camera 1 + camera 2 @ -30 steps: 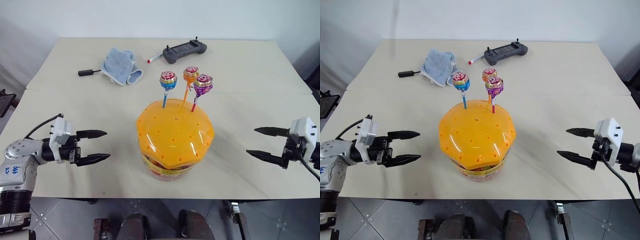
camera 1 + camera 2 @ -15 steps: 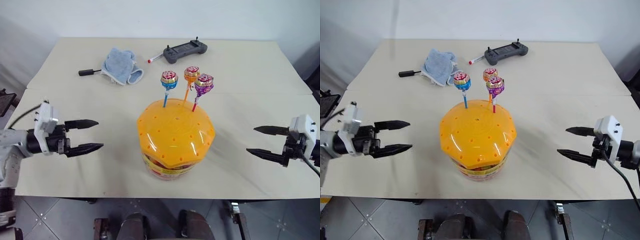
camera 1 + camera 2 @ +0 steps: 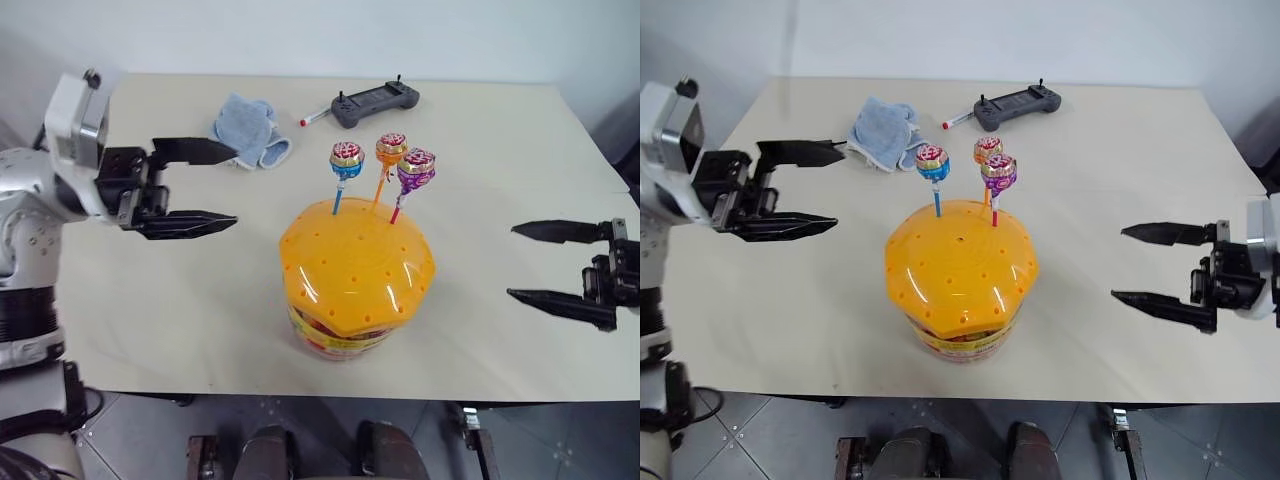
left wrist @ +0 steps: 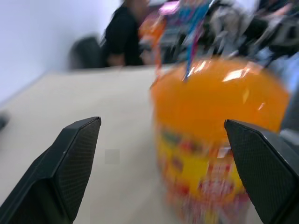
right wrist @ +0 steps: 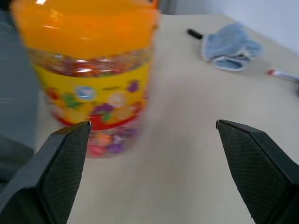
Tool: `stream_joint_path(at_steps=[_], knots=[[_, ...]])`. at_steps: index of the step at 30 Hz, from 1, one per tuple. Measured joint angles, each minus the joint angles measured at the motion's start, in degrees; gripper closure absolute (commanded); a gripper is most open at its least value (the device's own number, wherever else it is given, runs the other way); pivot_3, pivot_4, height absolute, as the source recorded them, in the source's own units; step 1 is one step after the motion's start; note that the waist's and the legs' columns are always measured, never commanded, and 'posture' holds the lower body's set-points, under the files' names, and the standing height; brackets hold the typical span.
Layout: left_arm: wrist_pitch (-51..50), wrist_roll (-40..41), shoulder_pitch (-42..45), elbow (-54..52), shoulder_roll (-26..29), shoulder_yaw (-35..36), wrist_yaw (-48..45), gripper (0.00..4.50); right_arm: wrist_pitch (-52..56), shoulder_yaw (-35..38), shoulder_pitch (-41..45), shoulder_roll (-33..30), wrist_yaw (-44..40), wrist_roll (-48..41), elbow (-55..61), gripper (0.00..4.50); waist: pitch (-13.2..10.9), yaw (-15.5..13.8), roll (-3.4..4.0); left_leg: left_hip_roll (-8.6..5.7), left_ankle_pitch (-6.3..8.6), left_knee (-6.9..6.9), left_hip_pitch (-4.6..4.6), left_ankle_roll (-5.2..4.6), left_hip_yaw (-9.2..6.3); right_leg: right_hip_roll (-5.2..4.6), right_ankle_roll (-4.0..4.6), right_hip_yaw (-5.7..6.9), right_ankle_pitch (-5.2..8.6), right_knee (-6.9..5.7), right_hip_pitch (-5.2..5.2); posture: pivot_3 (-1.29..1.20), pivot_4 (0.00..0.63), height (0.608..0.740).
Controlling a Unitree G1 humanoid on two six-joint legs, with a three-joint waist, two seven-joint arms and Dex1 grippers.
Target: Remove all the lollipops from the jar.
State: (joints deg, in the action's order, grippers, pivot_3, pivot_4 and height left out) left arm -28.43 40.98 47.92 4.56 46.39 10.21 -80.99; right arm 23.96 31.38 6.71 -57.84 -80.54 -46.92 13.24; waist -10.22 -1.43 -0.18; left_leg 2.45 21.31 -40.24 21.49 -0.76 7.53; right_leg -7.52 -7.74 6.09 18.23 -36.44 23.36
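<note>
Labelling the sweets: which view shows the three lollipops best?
Left eye view: all three lollipops stand clear above the jar lid, sticks visible. Right eye view shows two wrappers overlapping. Left wrist view shows them blurred; right wrist view shows the jar's body, not the sweets.

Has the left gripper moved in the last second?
Yes. The left gripper, fingers open, has risen from beside the jar toward the blue cloth at the table's far side.
</note>
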Motion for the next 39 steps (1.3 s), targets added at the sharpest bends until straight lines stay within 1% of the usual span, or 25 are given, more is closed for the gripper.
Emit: stream_joint_path(at_steps=[3,6,10,15,18,21,26,29,32,33,34,39], knots=[[-0.4,0.3,2.8,1.6,-2.8,-1.7,-2.0,0.00,0.9,1.9,-0.8,0.2,0.7,-2.1,2.5,0.02,0.0,0.2,-0.01,0.01,0.00,0.01,-0.01,0.00,-0.01,0.02,0.00,0.00,0.00,-0.01,0.01,0.00,0.150,0.740],[-0.5,1.3,6.9,4.1,-8.2,-3.6,-4.6,0.00,3.0,3.8,-2.1,1.2,2.9,-5.9,6.4,0.02,0.0,0.0,-0.03,0.00,0.00,-0.03,0.00,0.00,-0.03,0.01,0.00,0.00,0.00,-0.02,0.00,0.00,0.150,0.740],[0.0,1.6,10.5,6.9,-12.7,-5.8,-5.0,0.00,5.7,6.4,-4.1,1.6,5.6,-10.3,11.7,0.02,0.0,-0.1,-0.06,-0.03,0.01,-0.10,0.04,-0.02,-0.13,0.00,0.00,0.03,0.00,-0.02,-0.04,0.00,0.150,0.740],[2.0,0.1,12.3,10.7,-17.3,-9.4,-5.0,0.00,6.5,7.6,-5.5,2.7,9.7,-11.3,14.1,0.02,0.0,-0.1,-0.09,-0.04,0.02,-0.17,0.06,-0.03,-0.19,-0.01,0.00,0.06,0.00,-0.02,-0.06,0.00,0.150,0.740],[2.6,-0.7,12.9,12.3,-18.4,-11.5,-5.1,0.00,6.5,7.8,-6.6,3.4,11.4,-11.3,15.2,0.02,0.0,-0.1,-0.09,-0.04,0.02,-0.17,0.06,-0.04,-0.21,0.00,0.00,0.07,0.00,-0.02,-0.06,0.00,0.150,0.740],[3.7,-1.4,14.2,14.3,-19.2,-13.5,-5.1,0.57,6.4,8.4,-7.3,3.7,13.2,-11.3,15.9,0.00,0.0,-0.1,-0.09,-0.05,0.02,-0.18,0.07,-0.04,-0.22,-0.01,0.00,0.07,0.00,-0.02,-0.06,0.00,0.150,0.740],[4.9,-3.5,15.9,16.5,-20.1,-14.8,-5.1,2.13,6.1,9.8,-8.4,4.3,15.1,-11.3,17.0,0.00,0.0,-0.1,-0.09,-0.07,0.02,-0.20,0.09,-0.05,-0.27,-0.01,0.00,0.09,0.00,-0.02,-0.08,0.00,0.150,0.740],[5.0,-3.5,16.1,16.6,-20.6,-14.8,-5.1,3.13,6.0,9.8,-8.1,4.3,16.0,-11.3,17.5,0.00,0.0,-0.1,-0.10,-0.07,0.02,-0.20,0.09,-0.04,-0.30,-0.01,0.00,0.09,0.00,-0.02,-0.08,0.00,0.150,0.740],[4.8,-3.3,16.8,16.6,-20.6,-14.7,-5.1,4.00,6.0,9.8,-8.1,4.3,16.3,-11.3,17.6,0.00,0.0,-0.2,-0.10,-0.08,0.03,-0.26,0.12,-0.05,-0.36,-0.02,0.00,0.13,0.00,-0.02,-0.11,0.00,0.150,0.740],[4.6,-3.1,17.1,16.7,-20.6,-14.6,-5.1,4.40,5.9,9.8,-8.1,4.3,16.2,-11.2,17.6,0.00,0.0,-0.2,-0.10,-0.09,0.03,-0.29,0.13,-0.06,-0.40,-0.03,-0.01,0.15,0.00,-0.02,-0.13,0.00,0.150,0.740],[4.1,-2.8,17.2,16.6,-20.6,-14.5,-5.1,4.49,5.8,9.7,-8.0,4.2,16.1,-10.8,17.5,0.00,0.0,-0.2,-0.10,-0.09,0.03,-0.30,0.13,-0.06,-0.43,-0.03,-0.01,0.17,0.00,-0.01,-0.16,0.00,0.150,0.740],[1.4,-0.4,18.7,16.5,-20.5,-11.3,-5.0,4.49,4.7,9.5,-7.0,4.0,14.5,-9.4,15.3,0.00,0.0,-0.1,-0.10,-0.08,0.03,-0.31,0.14,-0.06,-0.46,-0.03,0.00,0.21,0.00,0.00,-0.17,0.00,0.150,0.740]])
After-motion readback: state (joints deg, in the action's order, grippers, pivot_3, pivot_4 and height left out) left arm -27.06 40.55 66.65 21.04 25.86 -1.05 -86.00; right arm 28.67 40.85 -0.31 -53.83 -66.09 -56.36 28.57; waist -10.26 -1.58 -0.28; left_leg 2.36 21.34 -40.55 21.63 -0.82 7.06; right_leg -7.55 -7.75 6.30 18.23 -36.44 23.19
